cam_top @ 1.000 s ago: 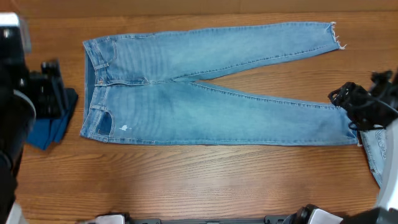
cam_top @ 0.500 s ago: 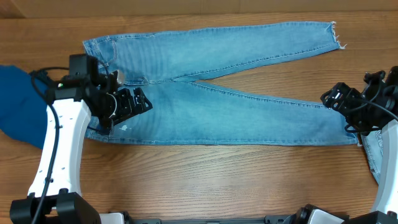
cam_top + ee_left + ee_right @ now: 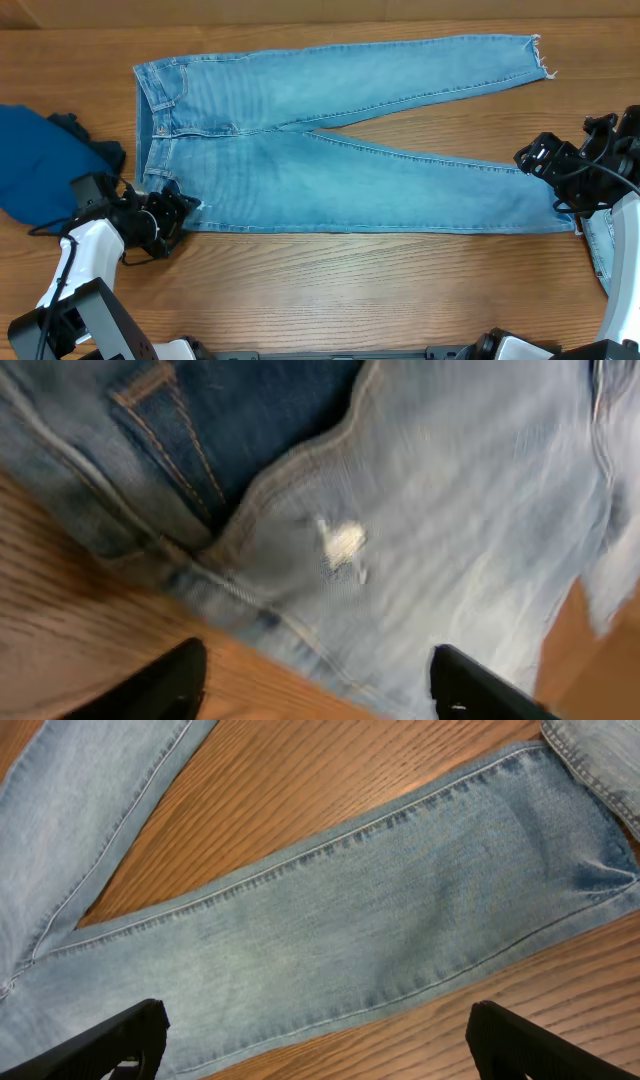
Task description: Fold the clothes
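Laid flat on the tabletop [image 3: 330, 295]: light blue jeans [image 3: 330, 175], waistband [image 3: 150, 140] to the left, both legs running right and splayed in a narrow V, with frayed hems at the far right. Likely step in hand: taking hold of the near edge at both ends, ready to bring the near leg over the far one.

To do it well:
- Pinch at the very corner of the waistband on the left and at the near-leg hem [image 3: 605, 850] on the right.
- Catch both layers of denim, not only the top one.
- Lift both ends together and level, and carry them across until side seam meets side seam.
- Set down and smooth out.
- Keep clear of the dark blue garment [image 3: 35, 170] bunched just beside the waistband.
- Keep clear of the second denim piece [image 3: 600, 250] at the right edge.

Low at the near waistband corner: left end effector [image 3: 170, 215], forearm reaching in from the near left. Fingers [image 3: 165, 680] spread wide over the denim edge by the pocket and a small white worn spot [image 3: 343, 542], gripping nothing.

Above the near leg, close to its hem: right end effector [image 3: 545, 165], angled in from the right. Fingers [image 3: 120, 1035] set wide as well, nothing between them. Contact with the cloth not clear from either wrist view.
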`<state>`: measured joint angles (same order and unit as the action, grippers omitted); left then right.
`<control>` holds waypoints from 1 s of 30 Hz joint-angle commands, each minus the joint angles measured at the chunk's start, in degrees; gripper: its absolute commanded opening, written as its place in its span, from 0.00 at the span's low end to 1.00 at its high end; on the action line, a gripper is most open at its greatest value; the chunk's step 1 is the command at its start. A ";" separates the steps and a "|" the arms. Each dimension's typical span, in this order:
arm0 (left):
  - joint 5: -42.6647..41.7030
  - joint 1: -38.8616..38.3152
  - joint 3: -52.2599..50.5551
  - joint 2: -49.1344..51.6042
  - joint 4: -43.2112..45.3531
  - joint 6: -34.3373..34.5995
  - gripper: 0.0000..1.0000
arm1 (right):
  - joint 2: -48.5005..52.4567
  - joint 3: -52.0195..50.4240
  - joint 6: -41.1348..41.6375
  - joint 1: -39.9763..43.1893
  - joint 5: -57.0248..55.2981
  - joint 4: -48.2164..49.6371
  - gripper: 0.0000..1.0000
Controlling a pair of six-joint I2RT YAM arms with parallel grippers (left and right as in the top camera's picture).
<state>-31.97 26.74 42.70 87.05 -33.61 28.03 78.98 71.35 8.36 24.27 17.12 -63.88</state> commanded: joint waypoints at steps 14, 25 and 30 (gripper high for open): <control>28.85 -1.20 0.39 -24.90 -15.34 2.56 1.00 | -0.22 0.94 0.20 -0.26 -1.68 1.62 1.00; 26.03 -2.14 -0.63 -18.75 -0.09 -31.12 0.84 | -0.22 0.94 0.20 -0.26 -2.71 2.08 1.00; 26.36 -11.13 -0.42 -17.57 6.75 -54.03 0.80 | -0.22 0.94 0.22 -0.26 -2.73 2.03 1.00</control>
<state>-4.73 20.97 41.50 68.93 -27.94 -10.15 78.98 71.35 8.36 24.27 14.76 -62.13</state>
